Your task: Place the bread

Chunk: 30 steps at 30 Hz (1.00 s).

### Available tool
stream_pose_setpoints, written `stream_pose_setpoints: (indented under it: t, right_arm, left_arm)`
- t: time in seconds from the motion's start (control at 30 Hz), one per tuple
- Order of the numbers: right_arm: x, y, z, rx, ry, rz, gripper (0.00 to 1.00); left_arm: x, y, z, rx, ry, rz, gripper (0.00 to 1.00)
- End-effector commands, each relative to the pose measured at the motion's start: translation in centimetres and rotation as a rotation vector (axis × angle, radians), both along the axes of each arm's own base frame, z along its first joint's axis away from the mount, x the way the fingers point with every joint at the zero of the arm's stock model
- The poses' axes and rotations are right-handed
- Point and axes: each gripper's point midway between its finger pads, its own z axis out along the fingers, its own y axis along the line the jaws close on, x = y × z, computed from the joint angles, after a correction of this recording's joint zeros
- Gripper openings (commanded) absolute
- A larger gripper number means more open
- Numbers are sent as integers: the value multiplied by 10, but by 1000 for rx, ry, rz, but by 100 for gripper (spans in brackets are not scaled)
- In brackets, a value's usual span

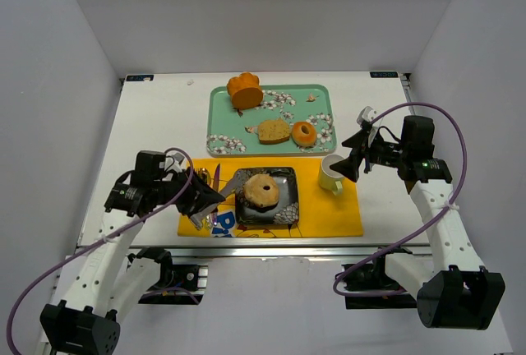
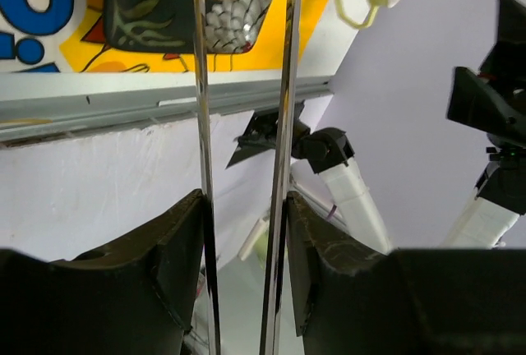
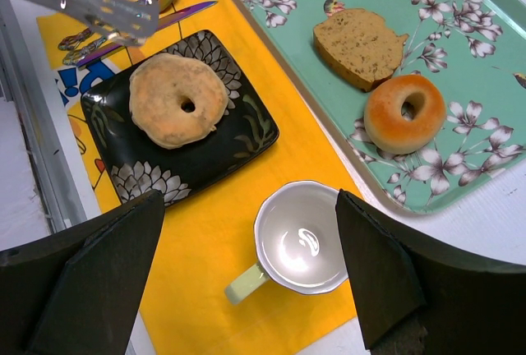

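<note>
A round bread with a hole (image 1: 262, 191) lies on the black flowered plate (image 1: 284, 209); it also shows in the right wrist view (image 3: 178, 99) on the plate (image 3: 238, 137). My left gripper (image 1: 201, 203) is shut on metal tongs (image 1: 228, 191), whose two arms (image 2: 283, 125) run out between my fingers (image 2: 245, 232). The tong tips (image 3: 123, 11) hang just left of the plate, open and empty. My right gripper (image 1: 355, 162) is open and empty above the pale green cup (image 3: 300, 236), and also shows in its own wrist view (image 3: 246, 207).
A teal flowered tray (image 1: 220, 117) behind the plate holds a bread slice (image 1: 273, 131), a glazed ring bread (image 1: 304, 133) and an orange pastry (image 1: 244, 89). The yellow placemat (image 1: 329, 215) carries the plate, the cup (image 1: 331, 174) and cutlery (image 1: 215, 176) at its left edge.
</note>
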Motion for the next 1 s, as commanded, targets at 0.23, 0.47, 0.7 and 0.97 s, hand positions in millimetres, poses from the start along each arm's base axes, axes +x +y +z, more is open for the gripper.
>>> stream_pose_setpoints:
  t: [0.23,0.47,0.7,0.97]
  right_arm:
    - [-2,3,12,17,-37,25,89]
    - [2,0,16,4,-53,3,89]
    - [-1,-3,13,-12,-69,-11,89]
    - [-4,-3,8,-16,-60,-18,89]
  left_arm:
    - [61,-12,50,28,-231,-91,45]
    - [120,-88,29,-21,-262,-226,45]
    - [161,-126,10,-88,-233,-217,45]
    - [179,-145,0,-196,-190,-178,49]
